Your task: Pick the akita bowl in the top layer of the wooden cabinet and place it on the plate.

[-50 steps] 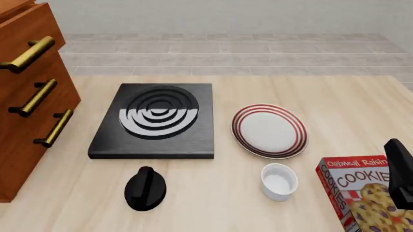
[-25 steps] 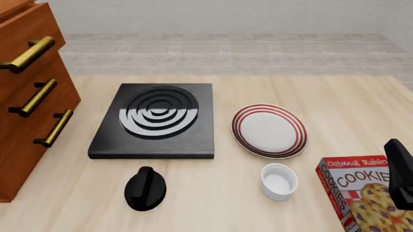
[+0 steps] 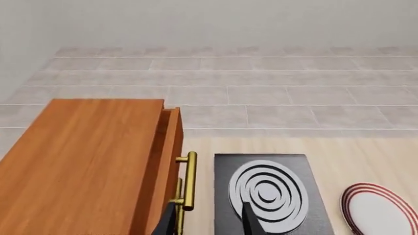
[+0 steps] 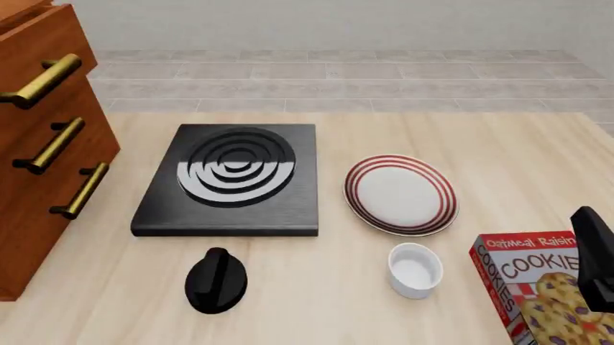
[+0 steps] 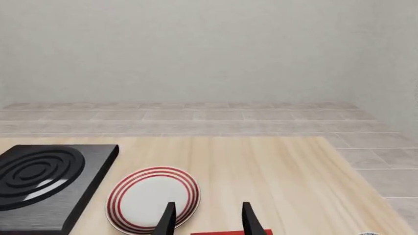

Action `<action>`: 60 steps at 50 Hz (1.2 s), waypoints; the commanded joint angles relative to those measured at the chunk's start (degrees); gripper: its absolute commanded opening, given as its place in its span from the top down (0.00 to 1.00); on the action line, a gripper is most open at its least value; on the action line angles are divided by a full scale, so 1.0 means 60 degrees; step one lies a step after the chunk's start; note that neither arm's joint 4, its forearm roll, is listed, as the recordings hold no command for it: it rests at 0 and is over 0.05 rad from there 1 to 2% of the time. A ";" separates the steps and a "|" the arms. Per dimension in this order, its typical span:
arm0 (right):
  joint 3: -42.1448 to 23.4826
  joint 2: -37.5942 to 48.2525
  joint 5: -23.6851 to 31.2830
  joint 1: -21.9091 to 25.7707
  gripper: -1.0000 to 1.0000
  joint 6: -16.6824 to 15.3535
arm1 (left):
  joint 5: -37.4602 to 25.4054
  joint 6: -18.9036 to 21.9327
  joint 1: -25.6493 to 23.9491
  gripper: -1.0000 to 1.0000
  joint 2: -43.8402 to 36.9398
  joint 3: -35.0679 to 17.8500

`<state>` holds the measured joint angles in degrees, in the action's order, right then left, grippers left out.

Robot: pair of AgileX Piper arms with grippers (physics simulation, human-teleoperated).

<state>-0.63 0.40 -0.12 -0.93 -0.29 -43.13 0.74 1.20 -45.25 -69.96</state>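
Observation:
The akita bowl is hidden; no view shows it. The wooden cabinet (image 4: 39, 180) stands at the table's left edge, and its top layer (image 4: 53, 43) carries a brass handle (image 4: 40, 80). In the left wrist view the cabinet (image 3: 85, 166) lies below my left gripper (image 3: 209, 223), which is open and empty, its fingertips above the top handle (image 3: 189, 181) and the stove's edge. The drawer's inside does not show. The plate (image 4: 400, 194), white with red rings, lies right of centre. My right gripper (image 5: 205, 220) is open and empty, just nearer than the plate (image 5: 153, 198).
A black square stove (image 4: 230, 180) lies between cabinet and plate. In front of it sits a black knob-like object (image 4: 216, 280). A plain white cup (image 4: 415, 269) stands in front of the plate, beside a cookies box (image 4: 537, 287). My right arm (image 4: 594, 259) shows at the right edge.

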 commanded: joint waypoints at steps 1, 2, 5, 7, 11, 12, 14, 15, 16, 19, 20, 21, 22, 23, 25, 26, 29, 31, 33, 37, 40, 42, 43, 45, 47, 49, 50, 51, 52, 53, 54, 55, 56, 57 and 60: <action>-0.0002 -0.0023 0.0017 -0.0002 0.00 0.0011 | -0.0396 0.0252 0.0298 0.00 -0.0419 -0.0275; 0.0001 -0.0020 0.0013 -0.0002 0.00 0.0011 | -0.0397 0.0252 0.0298 0.00 -0.0419 -0.0277; 0.0000 -0.0021 0.0015 -0.0008 0.00 0.0011 | -0.0494 0.0309 0.0302 0.00 -0.0465 -0.0317; 0.0000 -0.0024 0.0014 -0.0008 0.00 0.0012 | -0.0545 0.0422 0.0307 0.00 -0.0493 -0.0363; 0.0003 -0.0029 0.0015 -0.0008 0.00 0.0019 | -0.0589 0.0560 0.0431 0.00 -0.0554 -0.0386; 0.0002 -0.0025 0.0010 -0.0008 0.00 0.0020 | -0.0607 0.0566 0.0453 0.00 -0.0562 -0.0385; 0.0003 -0.0011 -0.0004 -0.0011 0.00 0.0030 | -0.0677 0.0695 0.0572 0.00 -0.0605 -0.0306; 0.0003 -0.0016 -0.0002 -0.0012 0.00 0.0033 | -0.0694 0.0710 0.0603 0.00 -0.0613 -0.0294; 0.0003 -0.0016 -0.0001 -0.0012 0.00 0.0033 | -0.0694 0.0710 0.0603 0.00 -0.0613 -0.0294; 0.0003 -0.0027 0.0008 -0.0019 0.00 0.0049 | -0.0643 0.1169 0.0808 0.00 -0.0581 -0.0182; 0.0001 -0.0033 0.0013 -0.0017 0.00 0.0053 | -0.0655 0.1036 0.0786 0.00 -0.0598 -0.0143; 0.0000 -0.0037 0.0015 -0.0019 0.00 0.0060 | -0.0660 0.1072 0.0887 0.00 -0.0635 -0.0091; 0.0000 -0.0037 0.0015 -0.0019 0.00 0.0060 | -0.0660 0.1072 0.0887 0.00 -0.0635 -0.0091; -0.0001 -0.0039 0.0017 -0.0019 0.00 0.0061 | -0.0628 0.1122 0.0863 0.00 -0.0625 0.0005; 0.0001 -0.0041 0.0015 -0.0023 0.00 0.0070 | -0.0588 0.1150 0.0946 0.00 -0.0631 0.0132; 0.0000 -0.0041 0.0017 -0.0028 0.00 0.0074 | -0.0563 0.1153 0.0940 0.00 -0.0627 0.0198; 0.0001 -0.0043 0.0015 -0.0026 0.00 0.0075 | -0.0469 0.1287 0.1101 0.00 -0.0619 0.0349; 0.0002 -0.0042 0.0018 -0.0028 0.00 0.0078 | -0.0426 0.1360 0.1214 0.00 -0.0623 0.0475; 0.0002 -0.0045 0.0018 -0.0023 0.00 0.0075 | -0.0419 0.1350 0.1194 0.00 -0.0604 0.0547; 0.0003 -0.0042 0.0015 -0.0027 0.00 0.0074 | -0.0394 0.1331 0.1235 0.00 -0.0589 0.0702; 0.0002 -0.0041 0.0016 -0.0022 0.00 0.0063 | -0.0376 0.1309 0.1320 0.00 -0.0573 0.0831; 0.0005 -0.0041 0.0016 -0.0021 0.00 0.0066 | -0.0338 0.1319 0.1326 0.00 -0.0542 0.0876; 0.0006 -0.0041 0.0015 -0.0016 0.00 0.0065 | -0.0318 0.1320 0.1331 0.00 -0.0516 0.0928; 0.0007 -0.0039 0.0014 -0.0016 0.00 0.0062 | -0.0294 0.1340 0.1392 0.00 -0.0510 0.1028; 0.0007 -0.0041 0.0016 -0.0015 0.00 0.0063 | -0.0280 0.1334 0.1419 0.00 -0.0487 0.1104; 0.0011 -0.0040 0.0013 -0.0016 0.00 0.0062 | -0.0260 0.1359 0.1485 0.00 -0.0440 0.1202; 0.0011 -0.0040 0.0014 -0.0019 0.00 0.0062 | -0.0259 0.1362 0.1502 0.00 -0.0428 0.1246; 0.0009 -0.0041 0.0014 -0.0020 0.00 0.0058 | -0.0262 0.1389 0.1519 0.00 -0.0416 0.1271; 0.0008 -0.0043 0.0014 -0.0018 0.00 0.0052 | -0.0267 0.1366 0.1513 0.00 -0.0398 0.1287; 0.0008 -0.0043 0.0015 -0.0015 0.00 0.0051 | -0.0257 0.1418 0.1556 0.00 -0.0397 0.1327; 0.0008 -0.0041 0.0012 -0.0014 0.00 0.0051 | -0.0251 0.1408 0.1569 0.00 -0.0395 0.1322; 0.0008 -0.0039 0.0010 -0.0016 0.00 0.0052 | -0.0248 0.1388 0.1576 0.00 -0.0387 0.1323; 0.0008 -0.0039 0.0010 -0.0016 0.00 0.0052 | -0.0248 0.1388 0.1576 0.00 -0.0387 0.1324; 0.0007 -0.0038 0.0011 -0.0013 0.00 0.0048 | -0.0225 0.1442 0.1614 0.00 -0.0376 0.1371; 0.0006 -0.0037 0.0011 -0.0011 0.00 0.0043 | -0.0181 0.1443 0.1667 0.00 -0.0362 0.1488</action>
<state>-0.59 0.16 -0.04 -1.03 0.04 -44.76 8.96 10.13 -47.85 -62.88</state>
